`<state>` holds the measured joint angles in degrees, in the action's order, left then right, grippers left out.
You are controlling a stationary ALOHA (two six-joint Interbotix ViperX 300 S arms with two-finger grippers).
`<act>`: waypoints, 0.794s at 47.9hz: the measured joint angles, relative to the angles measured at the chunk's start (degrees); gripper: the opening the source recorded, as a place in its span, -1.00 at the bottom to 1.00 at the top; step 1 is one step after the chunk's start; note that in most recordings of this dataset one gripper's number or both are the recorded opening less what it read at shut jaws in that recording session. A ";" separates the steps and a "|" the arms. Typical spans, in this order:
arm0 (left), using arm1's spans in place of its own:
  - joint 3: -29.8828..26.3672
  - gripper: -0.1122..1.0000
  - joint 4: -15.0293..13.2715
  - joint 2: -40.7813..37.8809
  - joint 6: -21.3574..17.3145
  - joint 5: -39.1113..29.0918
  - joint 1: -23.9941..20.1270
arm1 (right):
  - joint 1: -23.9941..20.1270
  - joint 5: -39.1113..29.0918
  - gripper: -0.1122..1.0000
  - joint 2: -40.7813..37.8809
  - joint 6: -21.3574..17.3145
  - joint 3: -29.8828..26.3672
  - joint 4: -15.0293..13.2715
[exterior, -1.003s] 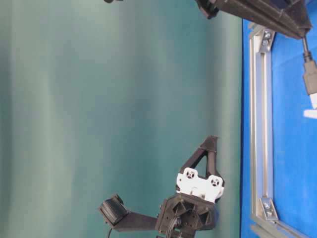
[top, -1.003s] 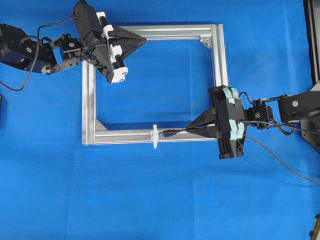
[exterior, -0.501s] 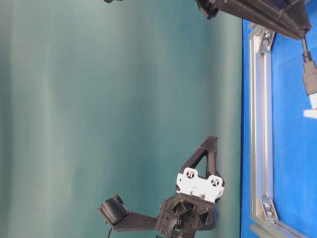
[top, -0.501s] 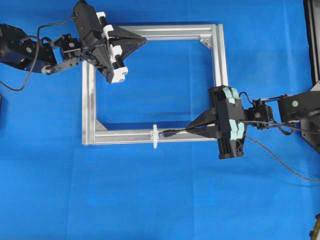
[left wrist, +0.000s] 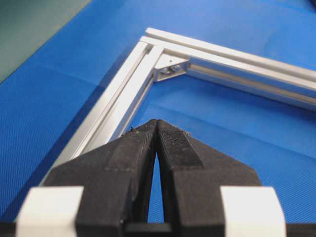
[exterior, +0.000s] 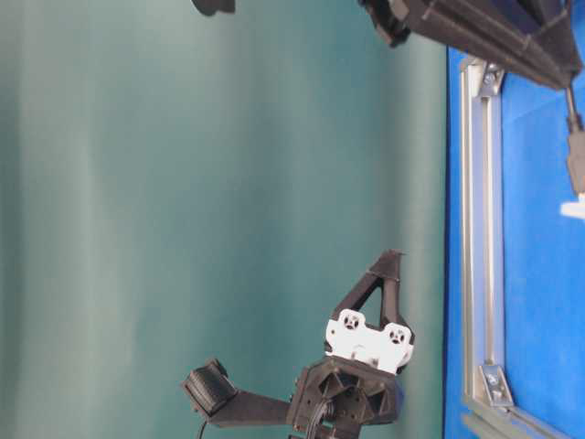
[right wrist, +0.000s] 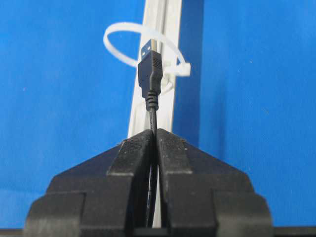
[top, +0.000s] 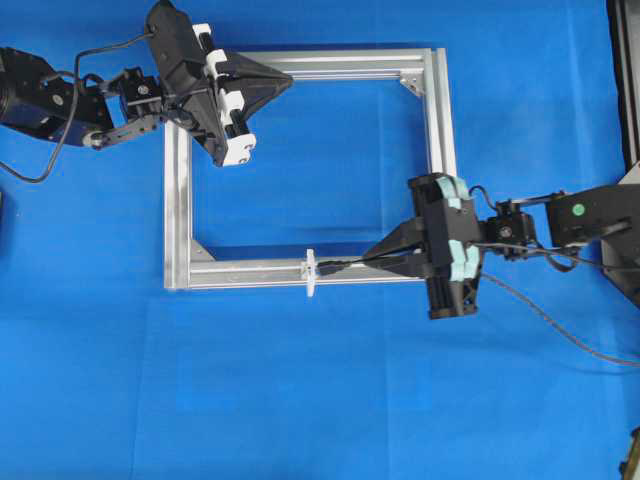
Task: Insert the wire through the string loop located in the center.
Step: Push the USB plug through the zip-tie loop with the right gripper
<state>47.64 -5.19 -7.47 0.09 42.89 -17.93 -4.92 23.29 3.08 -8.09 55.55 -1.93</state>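
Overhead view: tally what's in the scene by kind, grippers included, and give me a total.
Grippers: 2, the left gripper shut on nothing, the right gripper shut on the wire
Wires: 1
String loops: 1, the string loop on the frame's near rail
Aluminium frames: 1, the frame
Total: 5

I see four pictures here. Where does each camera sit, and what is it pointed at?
Overhead: straight down on the aluminium frame; both arms show.
Table-level: a picture turned sideways, along the frame's rail; left hand in front.
Left wrist: behind the left hand's shut fingers, facing a frame corner.
Right wrist: behind the right hand, which grips the wire before the string loop.
Overhead and right wrist both show loop and plug.
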 measured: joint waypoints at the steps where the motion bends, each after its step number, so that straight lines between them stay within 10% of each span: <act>1: 0.00 -0.80 0.09 0.09 0.00 0.00 0.00 | 0.00 0.00 -0.83 -0.44 0.00 -0.35 0.00; 38: 0.00 -0.80 0.09 0.00 0.44 0.09 0.00 | 0.00 0.35 -0.83 -9.76 0.00 -10.63 0.00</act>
<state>47.64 -5.10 -7.47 0.53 42.98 -17.93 -4.92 23.64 -6.68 -8.09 44.91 -1.93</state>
